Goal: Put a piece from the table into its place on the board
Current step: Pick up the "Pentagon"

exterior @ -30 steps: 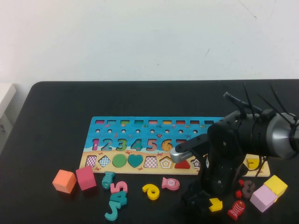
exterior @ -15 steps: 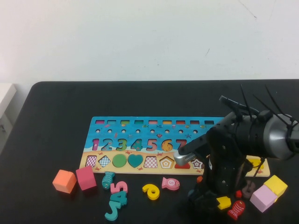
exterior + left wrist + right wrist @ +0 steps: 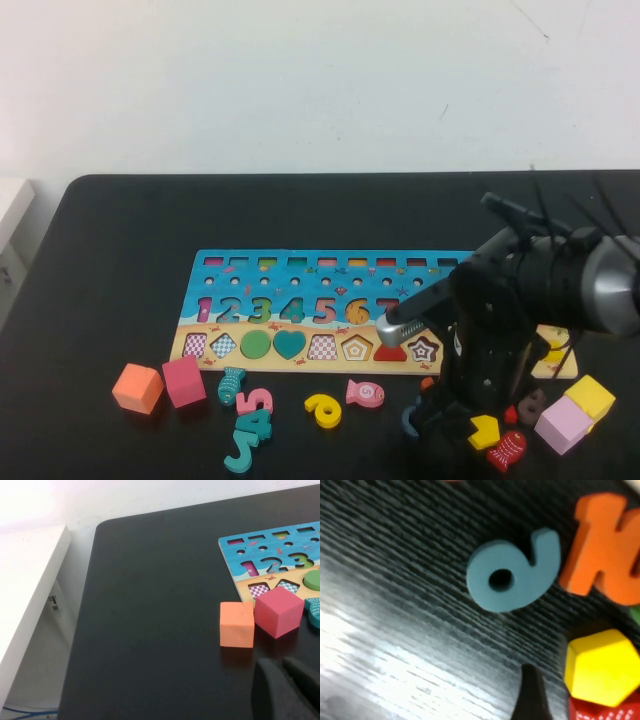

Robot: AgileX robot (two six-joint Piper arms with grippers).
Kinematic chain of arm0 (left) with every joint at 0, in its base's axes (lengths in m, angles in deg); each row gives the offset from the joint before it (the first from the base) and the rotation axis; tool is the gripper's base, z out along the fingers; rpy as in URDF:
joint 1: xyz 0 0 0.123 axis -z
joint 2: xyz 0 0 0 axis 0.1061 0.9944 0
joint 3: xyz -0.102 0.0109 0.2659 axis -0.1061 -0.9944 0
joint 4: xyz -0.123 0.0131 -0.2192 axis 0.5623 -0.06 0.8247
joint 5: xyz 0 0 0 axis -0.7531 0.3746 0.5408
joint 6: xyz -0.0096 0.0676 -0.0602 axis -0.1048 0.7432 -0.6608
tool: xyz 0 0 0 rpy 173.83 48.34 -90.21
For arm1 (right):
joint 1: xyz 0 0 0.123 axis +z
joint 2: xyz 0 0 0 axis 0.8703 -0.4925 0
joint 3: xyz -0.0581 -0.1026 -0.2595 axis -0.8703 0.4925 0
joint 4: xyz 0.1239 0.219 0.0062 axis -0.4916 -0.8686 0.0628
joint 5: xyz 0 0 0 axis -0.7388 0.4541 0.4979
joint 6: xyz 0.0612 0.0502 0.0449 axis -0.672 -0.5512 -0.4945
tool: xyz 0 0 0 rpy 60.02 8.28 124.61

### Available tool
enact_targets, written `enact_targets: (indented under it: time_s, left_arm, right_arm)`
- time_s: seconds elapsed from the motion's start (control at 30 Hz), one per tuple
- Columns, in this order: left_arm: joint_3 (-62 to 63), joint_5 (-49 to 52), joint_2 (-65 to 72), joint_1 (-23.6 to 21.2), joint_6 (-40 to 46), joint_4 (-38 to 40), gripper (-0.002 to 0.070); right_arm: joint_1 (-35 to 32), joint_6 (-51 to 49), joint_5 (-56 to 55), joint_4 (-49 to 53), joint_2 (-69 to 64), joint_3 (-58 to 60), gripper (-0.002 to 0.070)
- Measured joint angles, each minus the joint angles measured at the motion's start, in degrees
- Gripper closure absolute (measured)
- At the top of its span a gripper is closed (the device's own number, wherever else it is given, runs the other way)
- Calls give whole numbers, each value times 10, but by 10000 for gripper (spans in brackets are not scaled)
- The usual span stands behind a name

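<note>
Blue number piece and puzzle board, seen around the right gripper

The right gripper (image 3: 437, 418) hangs low over the table with the blue number piece (image 3: 512, 577) lying flat just beneath it, a looped figure like a 6 or 9, beside an orange piece (image 3: 605, 550) and a yellow pentagon (image 3: 601, 667). The puzzle board (image 3: 300, 320) lies flat beyond the gripper, most number slots empty. The left gripper (image 3: 287, 687) sits near the orange cube (image 3: 237, 624).

Black right arm (image 3: 500, 330), silver cuff, black cable ties.
</note>
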Motion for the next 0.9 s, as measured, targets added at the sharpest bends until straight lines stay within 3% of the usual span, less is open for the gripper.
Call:
enact_targets:
  time_s: [0.9]
  left_arm:
    - [0,0,0,0,1,0,678]
  right_arm:
    - [0,-110,-53,31,-2,41,188]
